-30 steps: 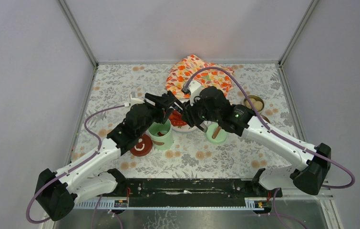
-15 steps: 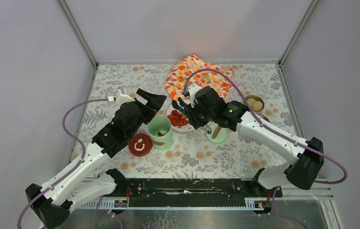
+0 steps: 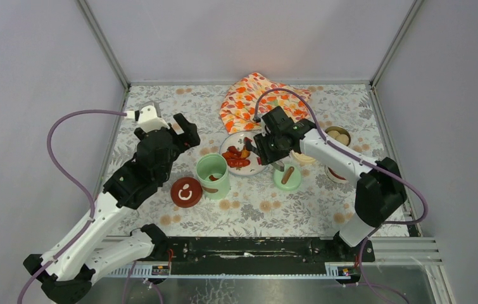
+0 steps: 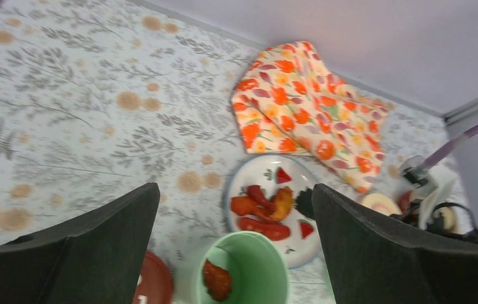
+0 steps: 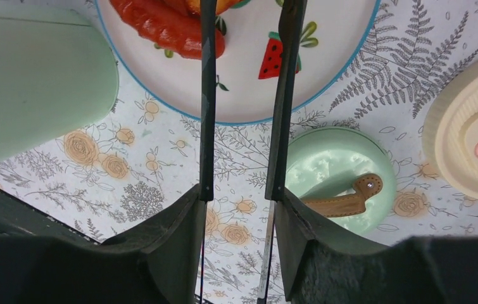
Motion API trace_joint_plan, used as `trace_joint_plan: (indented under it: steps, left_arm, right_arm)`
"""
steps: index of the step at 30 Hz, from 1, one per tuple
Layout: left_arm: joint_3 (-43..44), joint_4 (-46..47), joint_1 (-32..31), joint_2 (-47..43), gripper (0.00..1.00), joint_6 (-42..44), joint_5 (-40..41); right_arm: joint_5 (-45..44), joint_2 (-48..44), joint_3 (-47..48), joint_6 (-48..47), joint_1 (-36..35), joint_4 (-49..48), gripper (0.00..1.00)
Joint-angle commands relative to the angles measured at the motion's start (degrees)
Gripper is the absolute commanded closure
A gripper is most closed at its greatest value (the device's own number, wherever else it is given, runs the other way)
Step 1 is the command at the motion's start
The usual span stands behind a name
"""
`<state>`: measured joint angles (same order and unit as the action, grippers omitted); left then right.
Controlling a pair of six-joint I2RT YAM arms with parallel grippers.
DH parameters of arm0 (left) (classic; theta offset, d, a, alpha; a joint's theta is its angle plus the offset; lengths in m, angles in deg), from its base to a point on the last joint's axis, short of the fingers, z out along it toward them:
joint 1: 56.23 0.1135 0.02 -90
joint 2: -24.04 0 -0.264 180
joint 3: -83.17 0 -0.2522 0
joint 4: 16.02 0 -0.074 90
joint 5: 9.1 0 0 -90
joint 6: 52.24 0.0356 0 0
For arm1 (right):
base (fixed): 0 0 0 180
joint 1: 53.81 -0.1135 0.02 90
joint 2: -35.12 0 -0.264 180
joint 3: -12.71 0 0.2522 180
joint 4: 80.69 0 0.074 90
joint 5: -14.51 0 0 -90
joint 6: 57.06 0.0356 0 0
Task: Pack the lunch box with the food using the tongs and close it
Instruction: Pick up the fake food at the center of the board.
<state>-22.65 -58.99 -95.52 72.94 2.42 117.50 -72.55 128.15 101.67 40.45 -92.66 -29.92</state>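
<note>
On the left, the left hand (image 4: pixel 233 193) hangs above the counter (image 3: pixel 160 107) with its jaws spread wide and nothing between them. Below it the dark red lid (image 3: pixel 186 192) lies flat. Just right of that lid stands the mint-green pot (image 3: pixel 217 187), uncovered, with one orange-red chunk (image 4: pixel 217 280) inside. The plate (image 5: pixel 340 25) sits just behind and right of the pot and carries several more fried chunks (image 4: pixel 258 206).

The right hand (image 5: pixel 239 202) grips the tongs (image 5: pixel 206 95) near their joined end. The two thin arms reach out over the plate and stand apart. Their tips run off the top of the wrist view, so I cannot tell whether they touch food. Right of the plate lie the green lid (image 5: pixel 331 171), with a brown handle, and the cream lid (image 5: pixel 464 133). Farther right a steel bowl (image 3: pixel 328 132) holds beige balls (image 3: pixel 341 136).

The step in hand looks like loading the pot, with most of the plate's food left to move. The next move calls for lowering the tong tips around one chunk, squeezing, then carrying it left over the pot's mouth without clipping the rim.

No brand or readable writing shows. The red lid bears only a white curled mark, and the plate has fruit prints.
</note>
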Motion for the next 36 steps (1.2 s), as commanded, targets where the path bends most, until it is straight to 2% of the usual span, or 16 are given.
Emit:
trace_joint_plan:
  steps: [1, 5, 14, 24, 27, 36]
  left_arm:
    - [-1.68, 1.25, 0.41, -0.90, 0.02, 10.35, 6.04]
    - [-3.18, 1.01, 1.35, -1.81, 0.02, 11.73, 5.89]
    - [-5.78, 1.38, 3.21, -5.44, 0.02, 13.87, 8.52]
    - [-6.54, 2.25, 10.44, -6.90, 0.01, 13.89, 1.23]
    - [-7.04, 2.73, 11.94, -7.50, 0.01, 13.75, -0.62]
    - [-7.49, 3.26, 15.91, -7.57, 0.02, 13.10, -5.28]
  right_arm:
    - [8.49, 1.17, 3.54, 3.65, 3.84, 0.62, 0.50]
    - [14.95, 3.20, 4.09, 5.50, 6.73, 0.17, 0.49]
    - [22.54, 7.89, 4.52, 8.36, 9.54, -1.16, 0.49]
    - [29.53, 11.83, 3.26, 11.53, 10.70, -5.71, 0.52]
    - [30.45, 12.19, 2.62, 12.18, 11.27, -6.95, 0.56]
    - [30.91, 11.78, 2.45, 11.46, 12.04, -7.26, 0.79]
